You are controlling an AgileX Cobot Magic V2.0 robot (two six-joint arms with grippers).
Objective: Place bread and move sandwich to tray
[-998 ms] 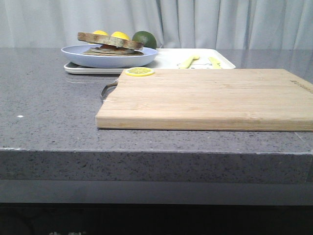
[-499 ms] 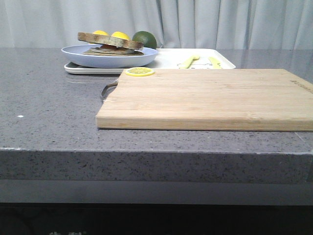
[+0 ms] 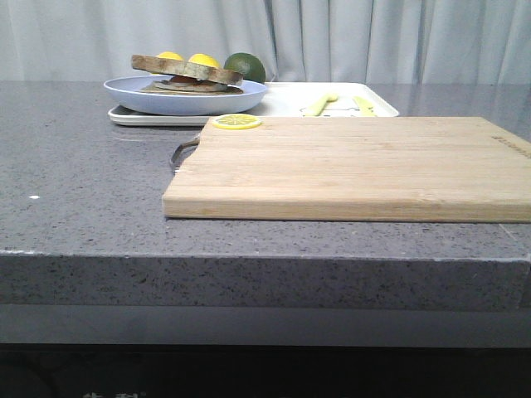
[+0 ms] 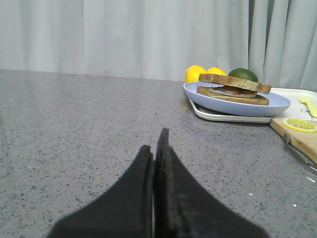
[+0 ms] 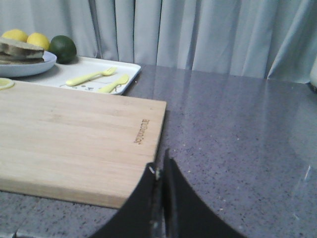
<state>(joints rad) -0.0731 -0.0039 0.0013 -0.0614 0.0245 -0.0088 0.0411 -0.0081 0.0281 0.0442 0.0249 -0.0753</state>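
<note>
The sandwich (image 3: 187,73) lies on a round pale blue plate (image 3: 124,93) that stands on the left end of the white tray (image 3: 282,98) at the back of the counter. It also shows in the left wrist view (image 4: 234,88) and at the edge of the right wrist view (image 5: 20,51). Its top slice of bread (image 3: 187,66) is tilted on the filling. My left gripper (image 4: 155,144) is shut and empty, low over the grey counter, well short of the plate. My right gripper (image 5: 159,168) is shut and empty at the near right corner of the cutting board (image 5: 74,134). Neither gripper shows in the front view.
A light wooden cutting board (image 3: 357,166) lies in front of the tray, with a lemon slice (image 3: 236,122) on its far left corner. Two lemons (image 3: 189,60) and a lime (image 3: 246,66) sit behind the plate. A yellow fork and spoon (image 5: 96,79) lie on the tray.
</note>
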